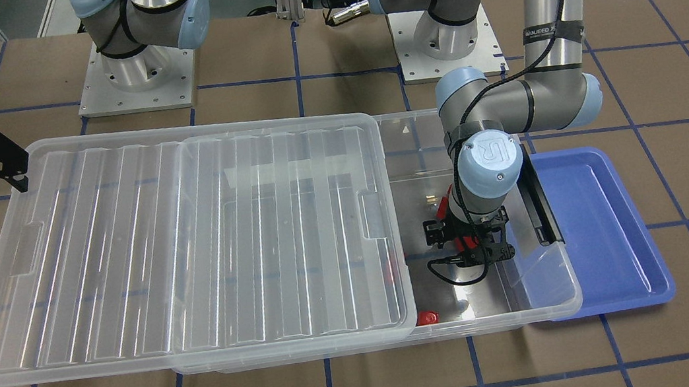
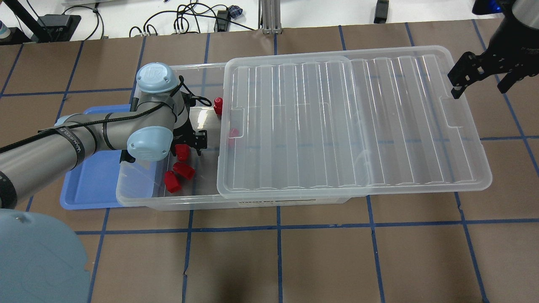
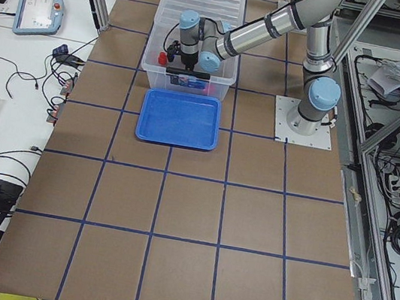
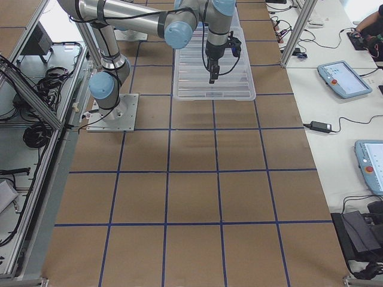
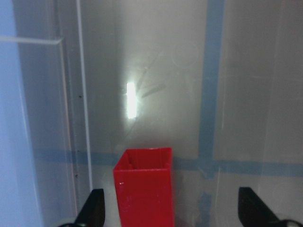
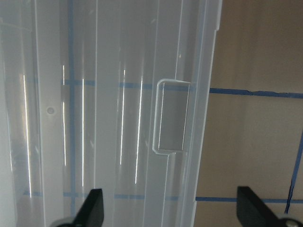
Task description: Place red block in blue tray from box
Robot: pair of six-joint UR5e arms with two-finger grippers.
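Overhead exterior view, read from left to right. At the left, the blue tray (image 2: 90, 189) lies on the taped table (image 2: 320, 261), just beside the short end of the box (image 2: 177, 202) that carries the black latch bar (image 1: 542, 201). Whether tray and box touch cannot be told.

The left arm crosses above the tray and reaches down into the uncovered left end of the box. The left gripper (image 5: 171, 210) is released, its fingertips (image 5: 92, 208) spread wide. The red block (image 5: 144, 187) stands on the box floor between them, nearer the fingertip at that view's left, with no contact visible.

Just toward the near wall of the box lie a second block (image 2: 184, 169) and a third block (image 2: 172, 182). A fourth block (image 2: 218, 105) stands by the far wall at the edge of the lid (image 2: 349, 126), and a fifth block (image 2: 233, 133) shows through the lid itself.

The ribbed lid rests on the box but is offset to the right, overhanging the box's right end. At the far right, the right gripper (image 2: 481, 82) hangs above the lid's short edge, over its handle notch (image 6: 173, 116). It too is released, with its fingers apart and nothing between them.
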